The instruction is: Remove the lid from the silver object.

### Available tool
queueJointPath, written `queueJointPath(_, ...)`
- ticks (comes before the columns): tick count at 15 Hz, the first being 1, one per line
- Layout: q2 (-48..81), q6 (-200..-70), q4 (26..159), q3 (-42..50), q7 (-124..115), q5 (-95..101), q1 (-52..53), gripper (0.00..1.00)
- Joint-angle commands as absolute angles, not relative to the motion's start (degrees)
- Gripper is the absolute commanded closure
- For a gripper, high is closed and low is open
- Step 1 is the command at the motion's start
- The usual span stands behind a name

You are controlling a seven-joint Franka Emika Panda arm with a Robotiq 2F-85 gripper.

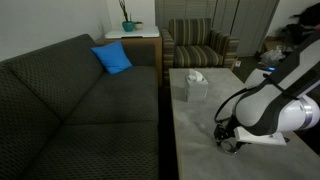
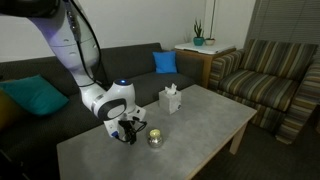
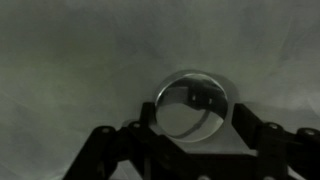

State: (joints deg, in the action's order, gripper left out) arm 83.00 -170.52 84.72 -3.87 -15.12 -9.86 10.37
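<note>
— What stands on the grey table (image 2: 205, 118)?

— A pale tissue box (image 2: 171, 99) with a tissue poking out of its top. Nearer the front edge is the silver object (image 2: 155, 139); its inside is too small to make out.

— And the arm (image 2: 108, 100)?

— It is bent low over the tabletop, with the gripper (image 2: 128, 131) pointing down just beside the silver object. In the wrist view the jaws straddle the lid (image 3: 193, 103); whether they press it, I cannot tell.
</note>
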Motion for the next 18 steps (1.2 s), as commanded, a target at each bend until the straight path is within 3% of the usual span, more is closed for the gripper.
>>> queueJointPath(1,89.5,-171.7,82.0,-4.4,-15.4,-11.4,8.8,0.00)
queueJointPath(2,83.9,-174.2,89.8,-4.8,-15.3,-12.4,8.4,0.00)
queueJointPath(5,87.7,-177.5,87.0,-5.1,-15.7,-13.3,8.2,0.00)
queueJointPath(18,83.9,-195.2,99.1,-5.6,-18.3,-18.1,7.9,0.00)
